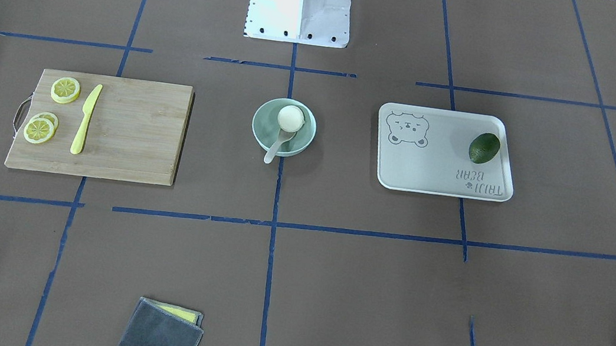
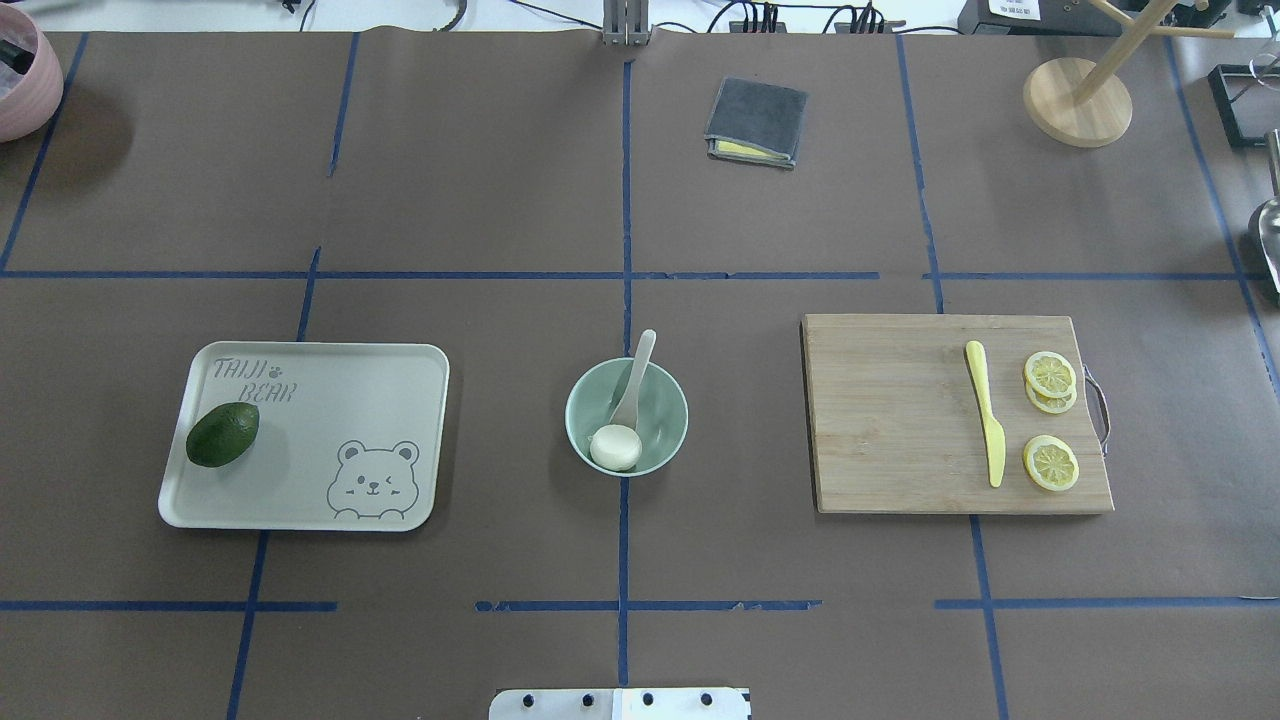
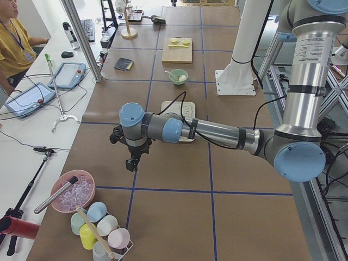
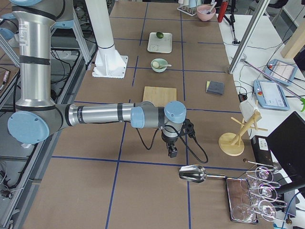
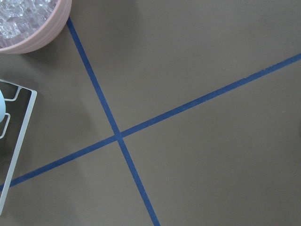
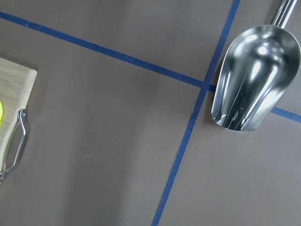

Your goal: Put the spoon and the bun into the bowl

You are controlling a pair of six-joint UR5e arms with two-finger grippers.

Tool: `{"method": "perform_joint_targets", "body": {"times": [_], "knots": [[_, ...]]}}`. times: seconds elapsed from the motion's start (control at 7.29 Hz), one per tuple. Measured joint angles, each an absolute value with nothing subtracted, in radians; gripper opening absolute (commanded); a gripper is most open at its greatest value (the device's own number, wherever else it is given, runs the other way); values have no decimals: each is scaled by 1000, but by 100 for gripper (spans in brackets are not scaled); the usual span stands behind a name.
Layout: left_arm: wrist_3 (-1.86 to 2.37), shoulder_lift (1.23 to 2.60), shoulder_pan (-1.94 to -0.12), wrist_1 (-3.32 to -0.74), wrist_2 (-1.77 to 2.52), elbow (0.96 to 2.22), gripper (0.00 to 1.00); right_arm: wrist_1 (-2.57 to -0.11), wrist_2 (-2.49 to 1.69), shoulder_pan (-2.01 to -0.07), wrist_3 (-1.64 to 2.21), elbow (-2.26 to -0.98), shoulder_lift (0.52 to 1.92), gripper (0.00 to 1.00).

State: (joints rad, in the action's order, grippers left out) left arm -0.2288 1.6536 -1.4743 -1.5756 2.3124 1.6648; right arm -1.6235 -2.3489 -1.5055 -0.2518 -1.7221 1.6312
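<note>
The pale mint-green bowl [image 1: 261, 131] stands at the table's middle; it also shows in the overhead view [image 2: 667, 412]. The white bun [image 1: 290, 117] [image 2: 615, 447] lies inside it. The pale spoon [image 1: 274, 149] [image 2: 637, 372] has its scoop in the bowl by the bun, and its handle leans out over the rim. My left gripper [image 3: 132, 163] hangs over the table's far left end, far from the bowl. My right gripper [image 4: 171, 151] hangs over the far right end. I cannot tell whether either is open or shut.
A wooden cutting board [image 2: 900, 420] with lemon slices and a yellow knife [image 2: 985, 415] lies right of the bowl. A tray [image 2: 330, 400] with an avocado [image 2: 222, 434] lies left. A grey cloth [image 2: 757, 122], a pink ice bowl [image 3: 72, 191] and a metal scoop [image 6: 254, 80] lie further off.
</note>
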Motion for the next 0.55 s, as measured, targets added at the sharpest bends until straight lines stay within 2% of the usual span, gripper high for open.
{"method": "perform_joint_targets", "body": {"times": [0.55], "knots": [[-153,1618,-1491,-1558,2326,1654,100,-1628,-2366,-1506,-241,-1705,1612,100]]}}
